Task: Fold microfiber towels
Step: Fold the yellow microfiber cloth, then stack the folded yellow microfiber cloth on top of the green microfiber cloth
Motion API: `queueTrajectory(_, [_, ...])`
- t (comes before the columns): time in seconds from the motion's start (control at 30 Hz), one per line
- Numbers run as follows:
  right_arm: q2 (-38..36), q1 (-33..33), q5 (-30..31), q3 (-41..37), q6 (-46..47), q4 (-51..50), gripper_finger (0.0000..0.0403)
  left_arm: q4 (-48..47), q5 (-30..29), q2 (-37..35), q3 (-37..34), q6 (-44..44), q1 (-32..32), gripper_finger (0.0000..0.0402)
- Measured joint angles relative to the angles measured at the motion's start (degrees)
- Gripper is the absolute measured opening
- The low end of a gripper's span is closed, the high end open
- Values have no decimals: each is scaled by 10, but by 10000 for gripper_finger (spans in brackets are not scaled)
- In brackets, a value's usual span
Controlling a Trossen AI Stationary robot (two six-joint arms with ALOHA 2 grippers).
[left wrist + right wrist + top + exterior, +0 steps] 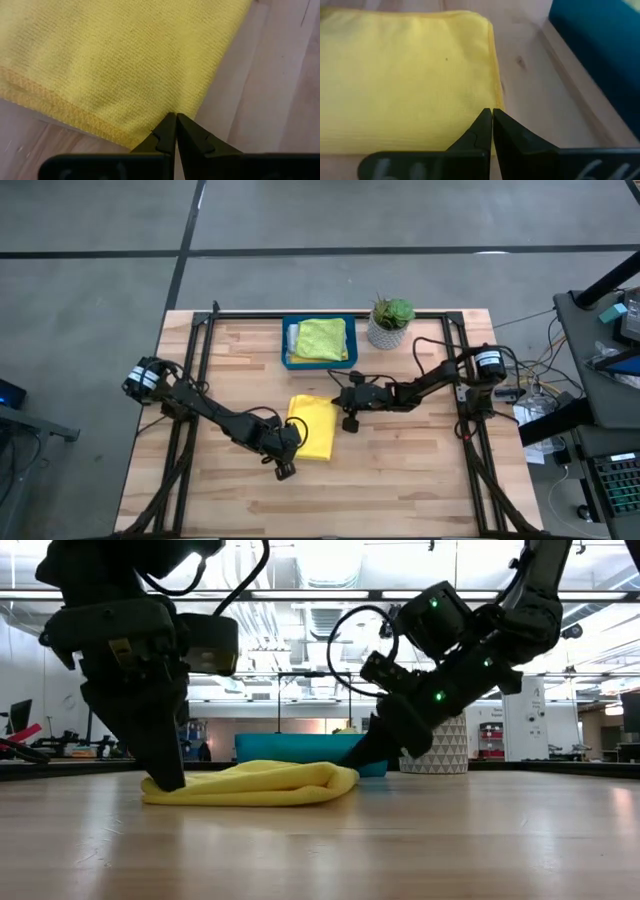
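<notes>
A yellow microfiber towel (pixel 315 430) lies folded over on the wooden table, its layers showing in the low view (pixel 255 783). My left gripper (pixel 289 446) is shut at the towel's near left corner, and its fingers reach down to the table (pixel 168 780). My right gripper (pixel 337 402) is shut at the towel's far right edge, slanting down onto it (pixel 353 762). A lime green towel (pixel 322 338) lies in the teal tray (pixel 286 360) at the far side. My left gripper has the yellow towel's hemmed corner (pixel 150 125) at its shut fingertips, coming steeply from above. The corner itself is hidden behind the fingers, so I cannot count the layers. The cloth lies flat on the table. My right gripper has the towel's hemmed side edge (pixel 496 97) at its shut fingertips, a little back from the rounded corner (pixel 487 20). It slants down from the table's right side. The towel lies flat and slack on the table; I cannot count the layers.
The teal tray (pixel 290 747) stands just beyond the towel, close to my right gripper (pixel 600 40). A potted plant (pixel 390 323) in a patterned white pot (pixel 440 750) stands to the right of the tray. Bare wood stretches along the near side of the table.
</notes>
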Motion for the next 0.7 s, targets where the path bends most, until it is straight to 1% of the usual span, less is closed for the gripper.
queueTrajectory(0.17, [-25, 0, -3, 0, -1, -15, 9, -2, 0, -3, 1, 0, -1, 1])
queueTrajectory(0.3, [-58, 5, -5, 0, -6, -48, 9, -2, 0, -16, 2, 0, -1, 1])
queueTrajectory(0.43, [-100, 13, -12, 0, -20, -111, 9, -1, 0, -30, 1, 1, -1, 1])
queueTrajectory(0.57, [-143, 16, -46, 0, -30, -182, 9, 2, -2, -42, 1, 17, -1, 1])
queueTrajectory(0.63, [-160, 17, -63, 0, -44, -214, 9, 3, -16, -45, 6, 25, -1, 1])
queueTrajectory(0.7, [-176, 21, -68, 0, -64, -241, 10, 13, -27, -45, 14, 40, -1, 2])
